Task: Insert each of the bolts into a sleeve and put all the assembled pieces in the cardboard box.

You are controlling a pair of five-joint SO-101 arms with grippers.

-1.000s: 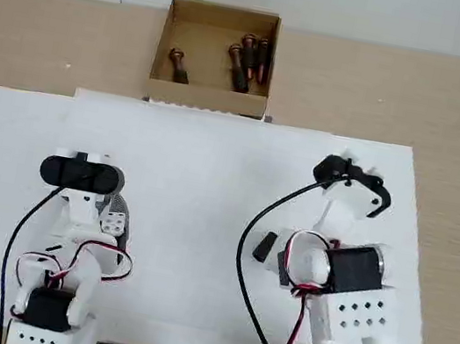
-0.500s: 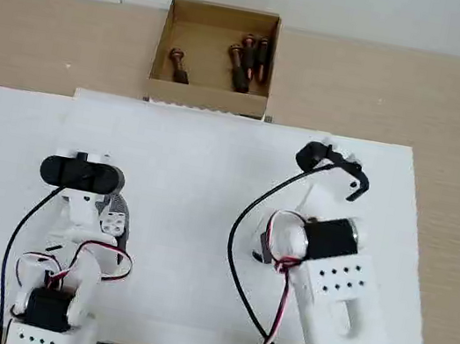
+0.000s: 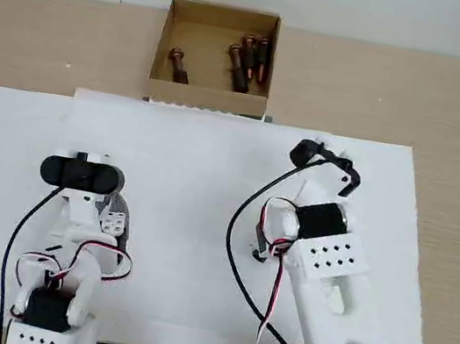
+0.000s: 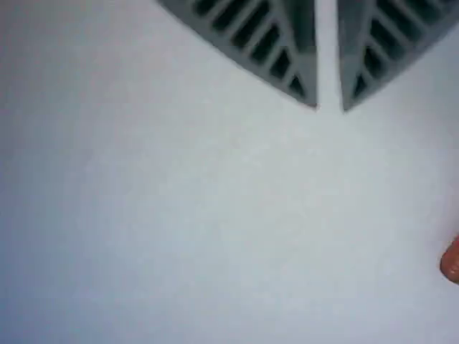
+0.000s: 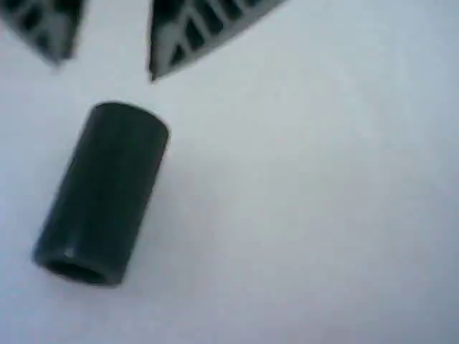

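Sleeve pickup step: right tool, jaws spread and empty, hovers beside the dark cylindrical sleeve; next it probably needs centring, then closing.

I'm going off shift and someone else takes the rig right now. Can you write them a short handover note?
Left gripper: slightly open, empty, close over the paper.
Right gripper: open, empty, just short of a dark sleeve lying on the paper.
Done: four bolts lie in the cardboard box; whether all are sleeved is unclear.
Left: that sleeve needs a bolt. A reddish bit near the left gripper may be one. Then box it.
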